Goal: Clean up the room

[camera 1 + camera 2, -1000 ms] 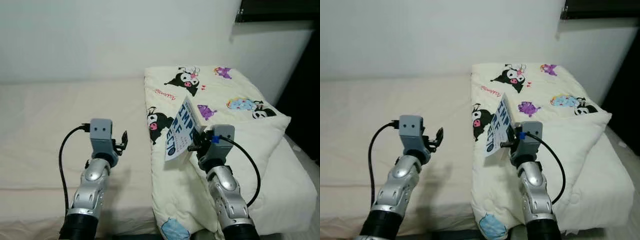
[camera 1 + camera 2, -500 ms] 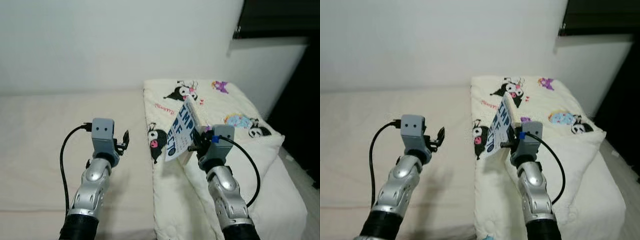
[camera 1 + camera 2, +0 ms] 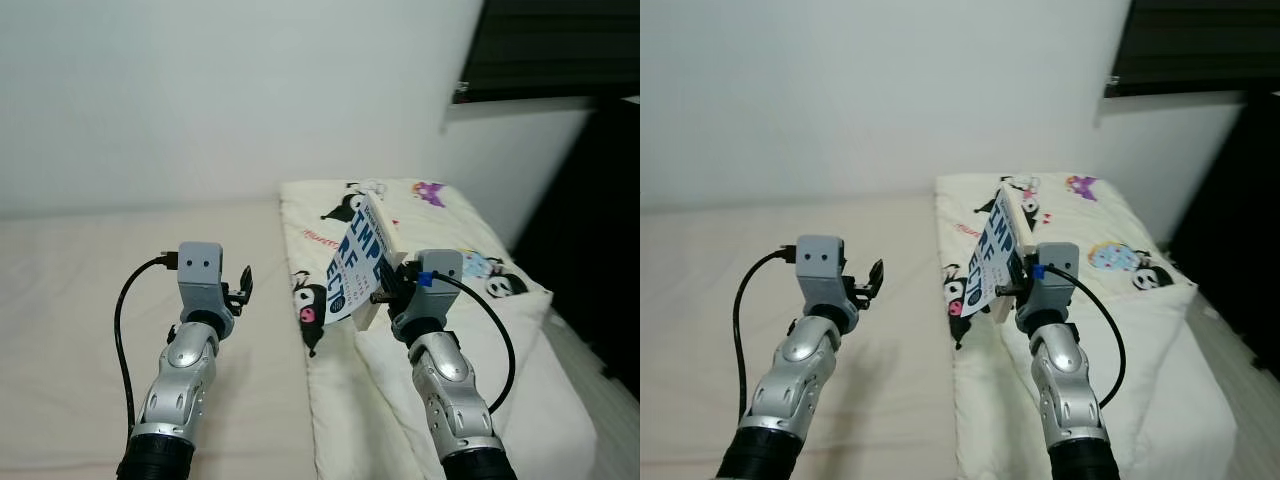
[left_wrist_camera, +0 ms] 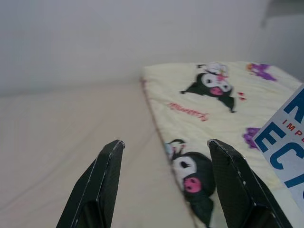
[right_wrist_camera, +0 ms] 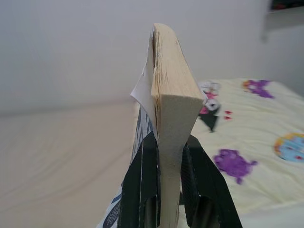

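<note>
The right gripper (image 5: 164,156) is squeezed tight on a book (image 3: 361,262). It holds the book up in the air, over the near part of the blanket (image 3: 470,330). One black finger (image 5: 135,183) presses on the cover side and the other presses on the back. The book is thick. Its page edges (image 5: 172,104) look yellow-brown, like old paper. The cover is white with big dark blue letters and some small red print. The cover's top corner bends away from the pages a little. The book leans so its top tips away from the robot and its cover faces the robot's left.

The left gripper (image 4: 164,178) is up in the air too, over the plain cream bed (image 3: 70,300), just beside the blanket's edge. Its two black fingers (image 4: 102,175) are spread wide apart and hold nothing.

The blanket is pale yellow and puffy. It has cartoon pictures on it, little black characters with pink noses, plus purple ones and a blue one. It lies on the right part of the bed.

Behind the bed is a white wall (image 3: 220,90). Up in the far right corner is something dark (image 3: 550,45)
</note>
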Robot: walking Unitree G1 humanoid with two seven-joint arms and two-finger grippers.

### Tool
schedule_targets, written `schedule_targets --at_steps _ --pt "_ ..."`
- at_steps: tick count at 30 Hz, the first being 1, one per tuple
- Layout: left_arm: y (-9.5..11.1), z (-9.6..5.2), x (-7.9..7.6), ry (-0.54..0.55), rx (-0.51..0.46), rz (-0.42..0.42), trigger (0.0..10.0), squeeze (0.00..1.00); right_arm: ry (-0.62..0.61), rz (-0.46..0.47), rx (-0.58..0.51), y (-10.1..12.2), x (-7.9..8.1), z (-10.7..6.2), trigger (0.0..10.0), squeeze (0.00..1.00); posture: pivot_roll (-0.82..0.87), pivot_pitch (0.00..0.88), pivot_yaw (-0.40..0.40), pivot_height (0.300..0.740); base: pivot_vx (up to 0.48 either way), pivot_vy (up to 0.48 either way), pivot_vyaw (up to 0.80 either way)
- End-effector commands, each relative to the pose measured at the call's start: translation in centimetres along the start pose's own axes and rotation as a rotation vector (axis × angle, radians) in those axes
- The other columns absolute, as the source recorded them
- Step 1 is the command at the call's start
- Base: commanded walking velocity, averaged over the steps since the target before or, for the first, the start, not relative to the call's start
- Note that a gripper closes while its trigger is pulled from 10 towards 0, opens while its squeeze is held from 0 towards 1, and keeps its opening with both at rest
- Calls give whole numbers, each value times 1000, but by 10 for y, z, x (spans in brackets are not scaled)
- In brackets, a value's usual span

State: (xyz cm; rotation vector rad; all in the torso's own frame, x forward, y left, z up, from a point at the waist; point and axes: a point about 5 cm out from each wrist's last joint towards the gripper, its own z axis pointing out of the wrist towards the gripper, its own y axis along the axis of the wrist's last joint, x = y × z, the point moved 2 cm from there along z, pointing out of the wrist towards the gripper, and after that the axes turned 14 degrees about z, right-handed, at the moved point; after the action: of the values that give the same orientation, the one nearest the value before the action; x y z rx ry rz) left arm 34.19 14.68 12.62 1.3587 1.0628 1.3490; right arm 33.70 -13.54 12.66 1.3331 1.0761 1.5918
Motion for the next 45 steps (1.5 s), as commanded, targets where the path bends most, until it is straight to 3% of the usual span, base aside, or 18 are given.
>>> schedule_targets --at_steps 1,7,15,20,34,45 --pt "-4 -2 -1 -11 16 17 10000 0 3 3 -7 1 1 0 10000 0 -5 0 -40 740 0 0 0" --pt "-18 -4 -3 -40 87 86 10000 0 -69 -21 52 -11 -8 0 10000 0 -4 0 -40 740 0 0 0" --pt "-17 -5 -3 -36 81 82 10000 0 -80 -34 66 -15 -10 -2 10000 0 -1 3 -43 740 0 0 0" --pt "-16 -6 -2 -34 76 84 10000 0 -97 -99 102 -22 -11 -2 10000 0 0 1 -40 740 0 0 0" --pt "-14 -6 -7 -63 72 86 10000 0 -129 -104 131 -28 -17 -5 10000 0 0 0 -36 740 0 0 0" --pt "-14 -7 -12 -78 75 90 10000 0 -104 -112 136 -30 -9 -3 10000 0 1 0 -39 740 0 -480 800"
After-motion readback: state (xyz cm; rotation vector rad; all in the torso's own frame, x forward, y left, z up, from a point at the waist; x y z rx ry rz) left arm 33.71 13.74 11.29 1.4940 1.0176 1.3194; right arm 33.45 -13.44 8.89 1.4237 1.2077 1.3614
